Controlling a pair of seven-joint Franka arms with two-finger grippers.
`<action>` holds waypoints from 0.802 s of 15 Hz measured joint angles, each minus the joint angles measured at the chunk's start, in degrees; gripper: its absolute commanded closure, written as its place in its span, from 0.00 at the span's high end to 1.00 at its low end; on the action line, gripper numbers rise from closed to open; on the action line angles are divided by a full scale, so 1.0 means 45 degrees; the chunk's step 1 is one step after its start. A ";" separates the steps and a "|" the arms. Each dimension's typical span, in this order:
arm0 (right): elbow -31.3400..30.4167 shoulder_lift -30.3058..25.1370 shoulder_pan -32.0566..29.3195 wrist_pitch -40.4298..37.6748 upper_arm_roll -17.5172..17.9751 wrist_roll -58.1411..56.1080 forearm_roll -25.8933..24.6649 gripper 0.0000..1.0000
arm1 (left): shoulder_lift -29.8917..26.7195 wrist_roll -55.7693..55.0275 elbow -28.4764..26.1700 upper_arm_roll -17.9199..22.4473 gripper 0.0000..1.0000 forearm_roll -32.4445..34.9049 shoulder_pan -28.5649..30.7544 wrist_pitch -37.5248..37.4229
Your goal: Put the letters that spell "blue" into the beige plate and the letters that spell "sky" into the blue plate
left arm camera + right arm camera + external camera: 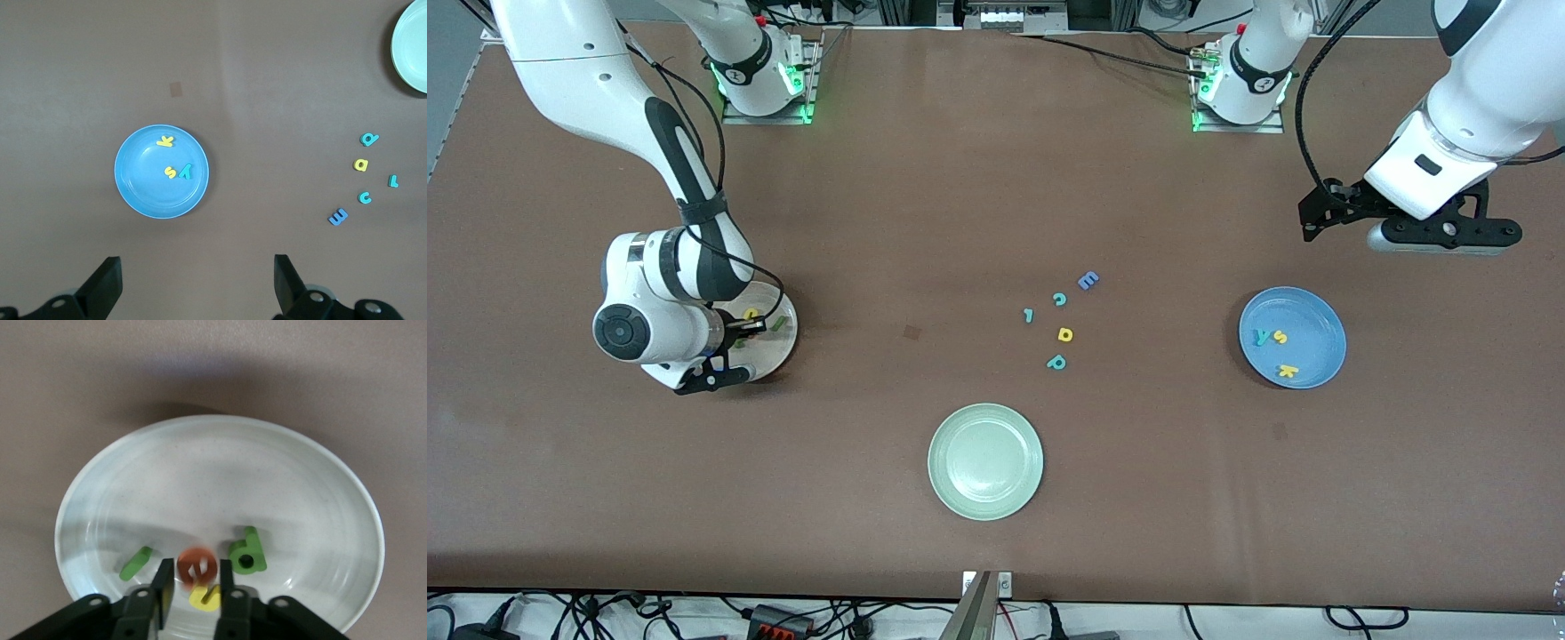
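My right gripper [194, 577] hangs low over the beige plate [220, 473], its jaws slightly apart. The orange e [197, 566] shows blurred between them, with a thin gap on each side. On the plate lie the thin green l [135, 563], the dark green d [248, 553] and the yellow u [205, 598]. In the front view the right arm hides much of this plate [781, 348]. The blue plate [1307, 311] holds the teal y [1261, 337], yellow s [1280, 337] and yellow k [1287, 371]. My left gripper [198, 280] waits wide open and empty over bare table beside the blue plate [143, 180].
A pale green plate [985, 460] stands near the front edge at mid-table. Loose letters lie between the plates: blue E [1088, 281], teal c [1059, 300], a small teal bar letter [1029, 315], yellow a-like letter [1065, 334] and teal p-like letter [1056, 362].
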 measured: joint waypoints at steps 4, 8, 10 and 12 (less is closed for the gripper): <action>0.0795 -0.0534 -0.0004 -0.0806 -0.0007 0.0257 0.0005 1.00 | 0.0000 0.0000 0.0000 0.0000 1.00 0.0000 0.0000 0.0000; 0.1871 -0.1890 -0.0023 -0.2747 -0.0025 0.1487 0.0006 1.00 | 0.0000 0.0000 0.0001 0.0000 1.00 0.0000 0.0000 0.0000; 0.2496 -0.2389 -0.0040 -0.3667 -0.0186 0.1611 -0.0004 1.00 | 0.0000 0.0000 0.0001 0.0000 1.00 0.0000 0.0000 0.0000; 0.3427 -0.2629 -0.0062 -0.4485 -0.0659 0.1618 -0.0003 1.00 | 0.0000 0.0000 0.0001 0.0000 1.00 0.0000 0.0000 0.0000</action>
